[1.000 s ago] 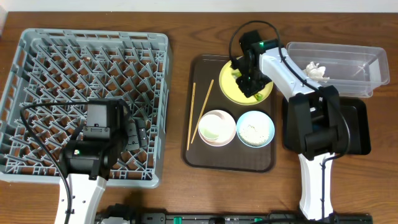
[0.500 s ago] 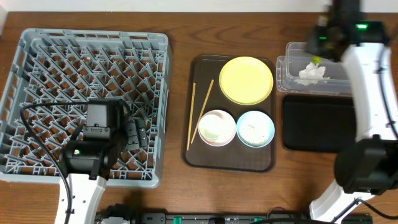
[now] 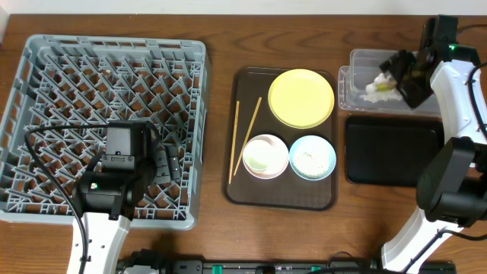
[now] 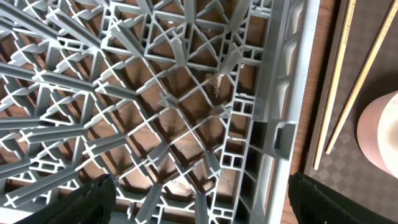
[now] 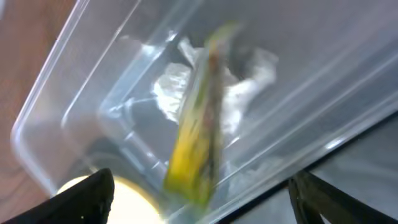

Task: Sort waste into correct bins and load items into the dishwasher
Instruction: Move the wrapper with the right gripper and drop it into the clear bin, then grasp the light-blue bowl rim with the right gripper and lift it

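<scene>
The right gripper [image 3: 402, 76] is hovering over the clear plastic tub [image 3: 358, 57] at the far right of the table, and its jaws are standing wide apart with nothing between them in contact. In the right wrist view the green-and-yellow snack wrapper [image 5: 199, 130] is showing as a blurred streak inside the tub's walls, clear of both fingers [image 5: 81, 199], with the crumpled white tissue [image 3: 375, 89] lying in the tub just behind it. The shallow black tray [image 3: 392, 148] is sitting just on the near side of the tub. The left gripper [image 4: 202, 183] is hanging over the near right part of the grey dish rack [image 3: 190, 53], its jaws also spread wide and gripping nothing. Between the rack and the bins, the dark brown serving tray [image 3: 281, 199] is carrying the yellow plate [image 3: 301, 97] at its far end, the pale pink bowl [image 3: 265, 155] and the light blue bowl [image 3: 312, 157] side by side nearer, and the two chopsticks [image 3: 236, 141] lying along its left side, their near ends close together. Pale rice-like crumbs [image 3: 307, 160] are resting in the blue bowl.
</scene>
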Robot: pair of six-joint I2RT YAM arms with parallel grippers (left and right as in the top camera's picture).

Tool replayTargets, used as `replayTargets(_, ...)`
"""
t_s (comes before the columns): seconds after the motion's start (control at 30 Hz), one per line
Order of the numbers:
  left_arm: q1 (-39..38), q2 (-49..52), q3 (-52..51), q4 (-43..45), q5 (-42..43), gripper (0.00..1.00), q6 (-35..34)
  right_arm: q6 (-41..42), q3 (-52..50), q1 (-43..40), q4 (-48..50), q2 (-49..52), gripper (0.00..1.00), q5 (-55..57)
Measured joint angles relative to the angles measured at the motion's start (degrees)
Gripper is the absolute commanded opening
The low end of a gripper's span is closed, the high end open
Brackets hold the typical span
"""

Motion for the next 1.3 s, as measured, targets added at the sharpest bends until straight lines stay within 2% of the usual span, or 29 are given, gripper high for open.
replayTargets(0.23, 0.0, 0.0, 0.0, 0.0, 0.0, 0.91, 0.0, -10.0, 0.0, 0.3, 0.5, -3.5, 0.84, -3.6)
replayTargets(0.33, 0.0, 0.0, 0.0, 0.0, 0.0, 0.91, 0.0, -17.7, 0.0, 1.7, -4.2, -8.2, 0.84, -4.2)
replayTargets(0.43, 0.0, 0.0, 0.0, 0.0, 0.0, 0.9, 0.0, -25.4, 0.0, 4.4, -10.7, -13.0, 0.77, -4.3)
replayTargets(0.5, 0.0, 0.0, 0.0, -0.1, 0.0, 0.91, 0.0, -30.0, 0.2, 7.1, -14.8, -15.0, 0.68, -4.5)
replayTargets(0.63, 0.0, 0.0, 0.0, 0.0, 0.0, 0.91, 0.0, -35.5, -1.3, 14.1, -19.5, -15.7, 0.65, -5.0)
replayTargets(0.73, 0.0, 0.0, 0.0, 0.0, 0.0, 0.91, 0.0, -37.2, -7.0, 19.8, -18.5, -15.6, 0.64, -5.1)
replayTargets(0.93, 0.0, 0.0, 0.0, 0.0, 0.0, 0.91, 0.0, -38.3, -19.9, 30.9, -12.0, -15.0, 0.53, -6.5)
replayTargets(1.13, 0.0, 0.0, 0.0, 0.0, 0.0, 0.91, 0.0, -37.0, -28.3, 40.1, -3.9, -15.0, 0.53, -3.6)
replayTargets(1.3, 0.0, 0.0, 0.0, 0.0, 0.0, 0.91, 0.0, -34.6, -32.5, 43.8, -0.4, -15.0, 0.51, -0.4)
